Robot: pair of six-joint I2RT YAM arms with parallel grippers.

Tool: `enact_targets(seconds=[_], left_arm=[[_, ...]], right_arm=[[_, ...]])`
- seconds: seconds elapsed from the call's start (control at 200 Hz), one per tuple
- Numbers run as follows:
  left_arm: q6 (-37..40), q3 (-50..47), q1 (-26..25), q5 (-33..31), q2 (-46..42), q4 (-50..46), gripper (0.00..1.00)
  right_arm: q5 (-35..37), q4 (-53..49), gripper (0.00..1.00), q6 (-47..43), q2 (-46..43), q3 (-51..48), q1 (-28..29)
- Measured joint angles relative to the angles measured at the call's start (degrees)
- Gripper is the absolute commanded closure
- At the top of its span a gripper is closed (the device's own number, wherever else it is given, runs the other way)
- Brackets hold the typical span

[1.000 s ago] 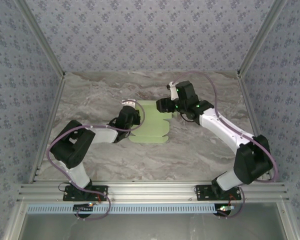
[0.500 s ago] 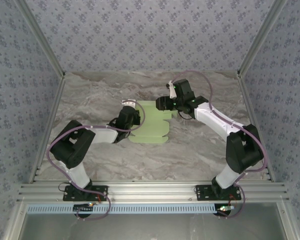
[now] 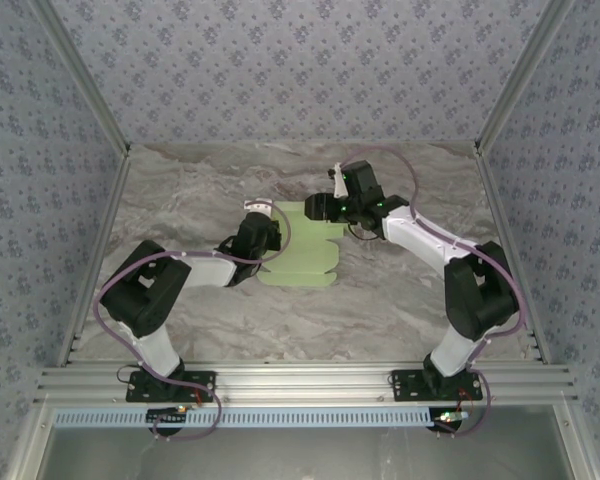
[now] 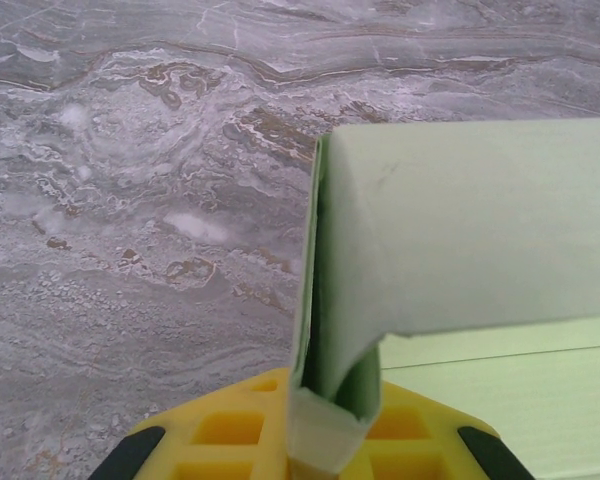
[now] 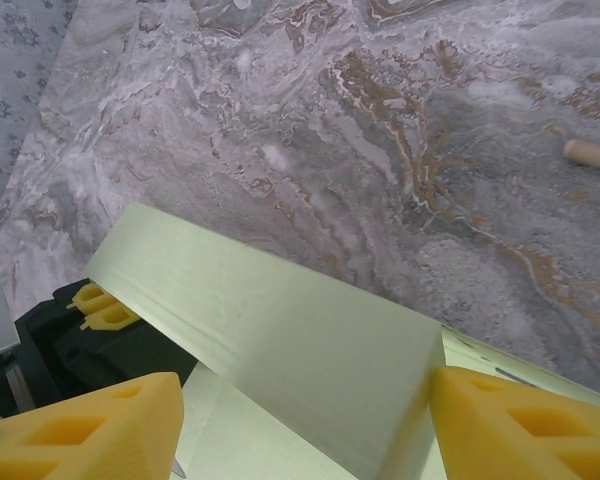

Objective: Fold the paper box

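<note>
Paper box (image 3: 305, 255) lies mid-way across the table (image 3: 180, 190), and we've got the left gripper (image 4: 325, 440) pinched tight on its 9 o'clock edge, one flap standing up. Right gripper (image 5: 300, 425) hangs at the sheet's 1 o'clock, jaws wide apart astride that raised flap.

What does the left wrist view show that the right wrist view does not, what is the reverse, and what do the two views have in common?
Left wrist, not right wrist: the pinch seen end-on, with the paper box folded up and its edge squeezed in the shut left gripper.
Right wrist, not left wrist: the right gripper, jaws apart on either side of the raised flap; a tan wooden stick lying on the marble table; a strip of patterned wall.
Both: the left gripper, the pale green raised flap, flat card beneath it, and the table.
</note>
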Motion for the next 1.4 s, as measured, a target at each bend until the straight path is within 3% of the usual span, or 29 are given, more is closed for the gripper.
enact_targets(seconds=[0.16, 0.595, 0.755, 0.829, 0.979, 1.104, 1.404], left_arm=[[0.4, -0.1, 0.0, -0.8, 0.0, -1.0, 0.87], [0.6, -0.2, 0.0, -2.2, 0.0, -1.4, 0.87], [0.6, -0.2, 0.0, -2.1, 0.0, -1.6, 0.87], [0.6, -0.2, 0.0, -2.1, 0.0, -1.6, 0.87], [0.6, -0.2, 0.0, -2.1, 0.0, -1.6, 0.87], [0.6, -0.2, -0.3, -2.1, 0.0, -1.5, 0.87], [0.6, -0.2, -0.6, -2.1, -1.3, -1.7, 0.87]], right_arm=[[-0.2, 4.6, 0.40, 4.3, 0.5, -3.1, 0.0], [0.4, 17.9, 0.67, 18.9, 0.5, -9.9, 0.0], [1.4, 19.7, 0.69, 22.3, 0.5, -10.6, 0.1], [1.8, 19.9, 0.67, 22.8, 0.5, -10.6, 0.1], [2.9, 18.4, 0.49, 21.7, 0.1, -10.6, 0.1], [4.7, 14.9, 0.41, 18.8, -2.8, -11.5, 0.3], [10.0, 9.2, 0.30, 12.2, -13.4, -18.4, 2.1]])
